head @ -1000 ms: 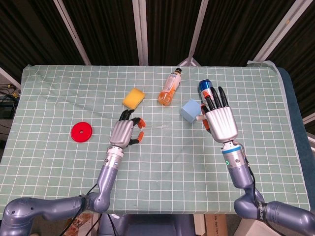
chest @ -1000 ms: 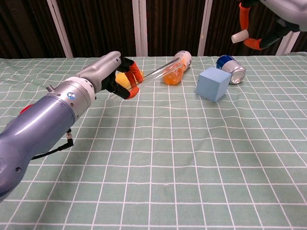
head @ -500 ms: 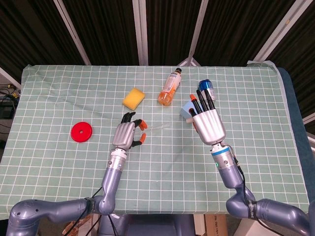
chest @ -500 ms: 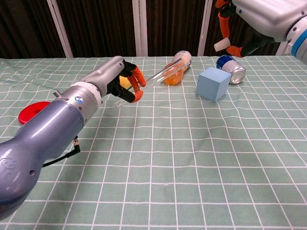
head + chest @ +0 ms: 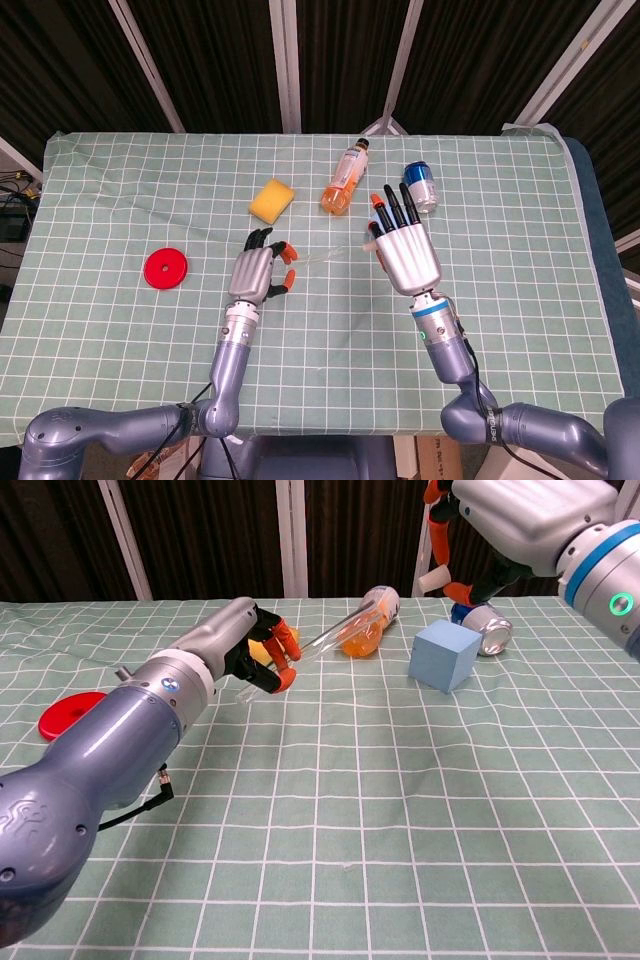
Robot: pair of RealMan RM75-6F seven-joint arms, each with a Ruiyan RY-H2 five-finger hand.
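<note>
My left hand (image 5: 258, 271) (image 5: 238, 650) hovers low over the green checked cloth and pinches a clear thin tube (image 5: 320, 259) (image 5: 330, 632) that slants up and to the right. My right hand (image 5: 403, 250) (image 5: 492, 522) is raised above the table with fingers apart and holds a small white stopper. It hangs over a light blue cube (image 5: 445, 655), which it hides in the head view. An orange drink bottle (image 5: 343, 180) (image 5: 366, 622) lies on its side at the back. A blue can (image 5: 421, 186) (image 5: 484, 623) lies beside the cube.
A yellow sponge (image 5: 272, 199) sits behind my left hand. A red disc (image 5: 165, 268) (image 5: 68, 713) lies at the left. The green cloth (image 5: 330, 340) covers the table, with dark panels and metal posts behind it.
My right hand has moved left and toward me, from beside the can to over the blue cube. My left hand has hardly moved and still holds the tube.
</note>
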